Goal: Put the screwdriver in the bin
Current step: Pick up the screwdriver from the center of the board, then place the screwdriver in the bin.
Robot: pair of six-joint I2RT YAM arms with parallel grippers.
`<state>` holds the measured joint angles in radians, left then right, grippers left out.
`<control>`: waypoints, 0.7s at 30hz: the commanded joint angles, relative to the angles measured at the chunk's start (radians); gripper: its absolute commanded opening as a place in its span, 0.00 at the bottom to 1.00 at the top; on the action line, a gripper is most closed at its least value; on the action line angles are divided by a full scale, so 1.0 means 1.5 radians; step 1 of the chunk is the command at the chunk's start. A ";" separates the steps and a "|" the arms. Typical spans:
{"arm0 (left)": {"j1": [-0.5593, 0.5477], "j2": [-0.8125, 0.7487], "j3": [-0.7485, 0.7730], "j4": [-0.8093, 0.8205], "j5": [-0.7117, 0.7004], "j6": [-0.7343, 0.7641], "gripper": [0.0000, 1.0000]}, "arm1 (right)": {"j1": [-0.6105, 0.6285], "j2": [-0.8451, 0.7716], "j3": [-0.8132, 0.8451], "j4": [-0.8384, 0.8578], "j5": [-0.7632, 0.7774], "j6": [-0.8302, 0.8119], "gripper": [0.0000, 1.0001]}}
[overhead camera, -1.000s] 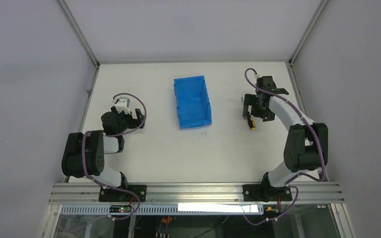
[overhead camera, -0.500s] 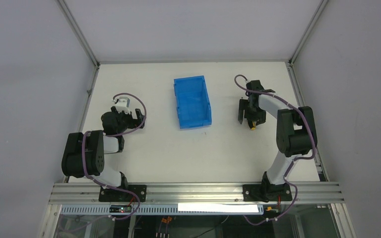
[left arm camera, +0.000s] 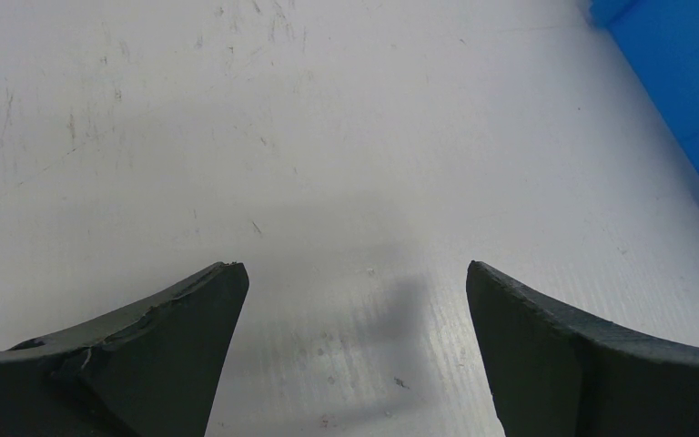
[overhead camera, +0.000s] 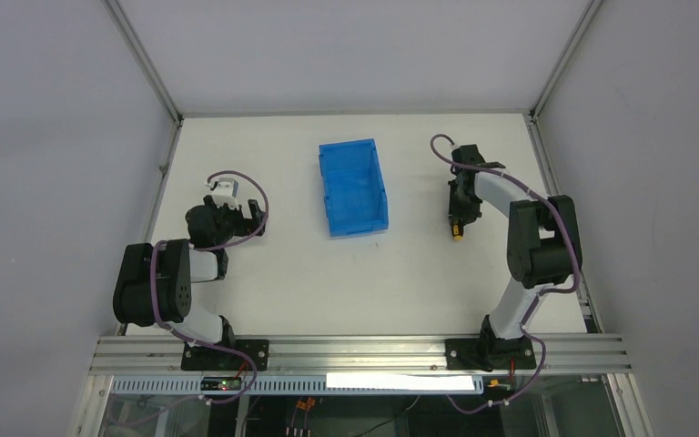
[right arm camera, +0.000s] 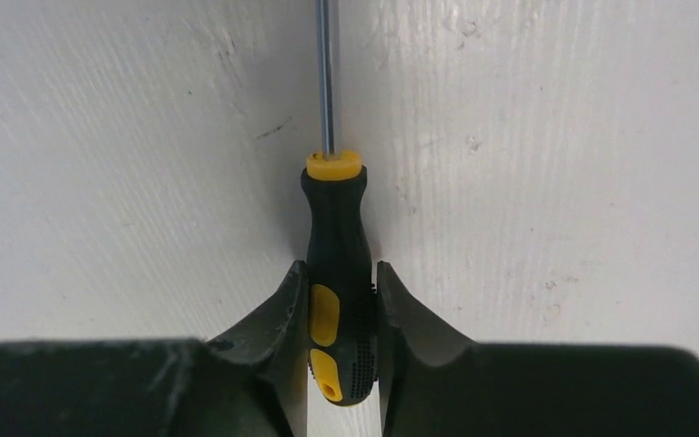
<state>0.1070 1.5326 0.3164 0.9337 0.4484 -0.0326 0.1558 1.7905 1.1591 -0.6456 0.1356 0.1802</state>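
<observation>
- Reach and grasp done: right gripper [right arm camera: 339, 273] clamped on the screwdriver [right arm camera: 337, 218], fingers pressed to both sides of the black handle near its butt end.
- Apparently not lifted yet: seems to lie flat on the table [overhead camera: 282, 273], thin shaft pointing away from the wrist, shadow tight under the handle.
- Found to the right of the bin [overhead camera: 357, 221], well apart from it, about level with its near wall in the top view.
- Nothing visible inside the bin from above; open top facing up, mid-table.
- Left gripper [left arm camera: 355, 273] spread wide and holding nothing, low over the table on the left side, with a blue corner of the bin at the upper right of its view; judged to have no part in this job.
- Left to do: lift off the table, carry leftward over the bin wall, lower inside, let go.
- Judged about a third of the way through: grip secured, transport and release not yet done.
</observation>
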 commanded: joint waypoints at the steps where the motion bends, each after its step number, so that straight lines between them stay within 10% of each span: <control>1: 0.009 -0.005 0.003 0.019 0.013 0.008 0.99 | -0.001 -0.079 0.035 -0.043 0.024 -0.003 0.06; 21: 0.009 -0.006 0.003 0.019 0.013 0.008 0.99 | -0.001 -0.194 0.339 -0.261 0.072 -0.020 0.01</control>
<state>0.1070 1.5326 0.3164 0.9337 0.4480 -0.0326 0.1558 1.5463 1.5368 -0.9619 0.1875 0.1745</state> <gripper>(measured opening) 0.992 0.286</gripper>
